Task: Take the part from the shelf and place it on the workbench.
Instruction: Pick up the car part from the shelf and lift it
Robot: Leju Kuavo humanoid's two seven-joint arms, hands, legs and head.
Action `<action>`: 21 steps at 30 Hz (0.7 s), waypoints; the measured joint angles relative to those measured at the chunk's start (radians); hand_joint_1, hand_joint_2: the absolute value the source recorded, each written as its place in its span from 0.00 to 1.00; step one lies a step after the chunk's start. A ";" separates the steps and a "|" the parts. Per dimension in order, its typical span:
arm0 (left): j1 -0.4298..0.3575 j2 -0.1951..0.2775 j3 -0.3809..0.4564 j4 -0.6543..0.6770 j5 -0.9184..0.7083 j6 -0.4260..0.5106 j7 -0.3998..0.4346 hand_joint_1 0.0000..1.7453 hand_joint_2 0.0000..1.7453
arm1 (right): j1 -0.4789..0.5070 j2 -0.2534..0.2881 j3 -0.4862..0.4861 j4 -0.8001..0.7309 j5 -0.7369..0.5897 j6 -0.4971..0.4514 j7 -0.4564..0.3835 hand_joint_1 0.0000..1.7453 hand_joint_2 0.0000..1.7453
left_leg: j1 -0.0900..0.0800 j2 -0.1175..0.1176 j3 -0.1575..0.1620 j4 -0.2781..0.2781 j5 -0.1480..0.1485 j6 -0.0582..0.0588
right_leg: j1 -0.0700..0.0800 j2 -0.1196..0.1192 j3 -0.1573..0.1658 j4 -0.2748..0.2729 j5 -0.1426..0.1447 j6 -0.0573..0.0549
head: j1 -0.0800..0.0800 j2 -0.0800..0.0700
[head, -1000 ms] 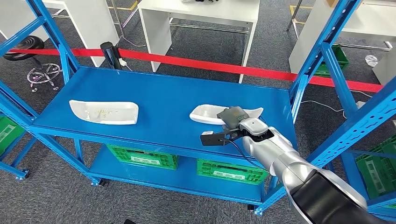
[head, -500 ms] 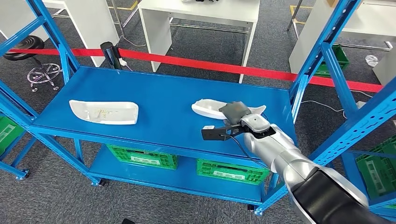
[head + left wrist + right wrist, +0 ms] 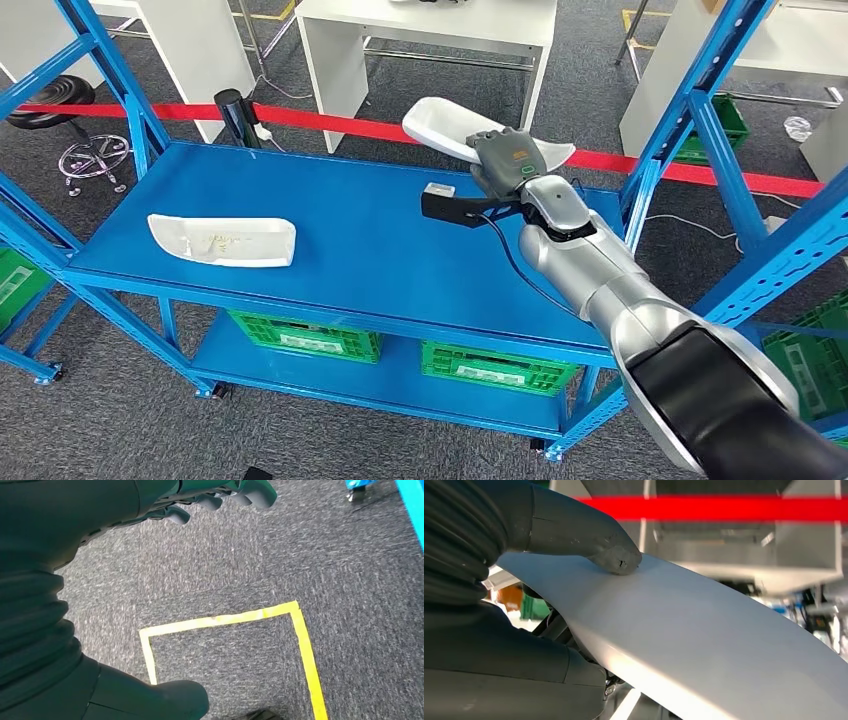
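Starting far left: second white part (image 3: 222,240) lying flat on the near-left of the blue shelf (image 3: 350,215), untouched, well apart from everything else. Left hand (image 3: 220,495) hanging over grey carpet with a yellow tape outline (image 3: 235,625), fingers curled loosely around nothing, so basically idle. Moving right: right hand (image 3: 508,160) clamped on the white part (image 3: 450,125), carrying it up off the shelf deck, out toward the far side, in front of the red barrier tape (image 3: 400,130). From the wrist camera, thumb (image 3: 589,537) pressing down on the smooth top face of the part (image 3: 704,635), darker fingers tucked underneath. Looks like a thin, stiff moulded plastic shell, probably pretty light, so weight shouldn't be the problem. Glossy surface though, so likely slippery, and the ends sticking out past the grip will want to swing or twist during the turn. Grabbed near the middle, by the look of it; that should balance well. Probably not fragile, but could scuff or crack at a thin edge if dropped. Workbench still to be reached.
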 joint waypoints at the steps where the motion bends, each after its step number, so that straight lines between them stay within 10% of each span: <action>1: -0.002 0.002 0.002 0.000 0.001 -0.004 0.003 0.00 1.00 | -0.004 0.001 -0.003 -0.007 0.007 -0.012 -0.002 1.00 1.00 | 0.000 0.000 0.000 0.000 0.000 0.000 | 0.000 0.000 0.000 0.000 0.000 0.000 | 0.000 0.000; 17: -0.025 0.019 0.025 -0.001 0.012 0.011 0.038 0.00 1.00 | -0.040 0.044 -0.059 -0.225 0.161 -0.060 0.023 1.00 1.00 | -0.009 -0.001 -0.004 0.002 -0.002 0.017 | -0.011 -0.004 0.000 -0.004 0.002 0.015 | 0.000 0.000; 21: -0.030 0.021 0.030 -0.002 0.015 0.011 0.036 0.00 1.00 | -0.037 0.045 -0.078 -0.277 0.180 -0.069 0.007 1.00 1.00 | -0.003 -0.004 0.000 -0.014 0.010 0.033 | -0.012 0.026 -0.060 0.127 -0.077 0.016 | 0.002 0.000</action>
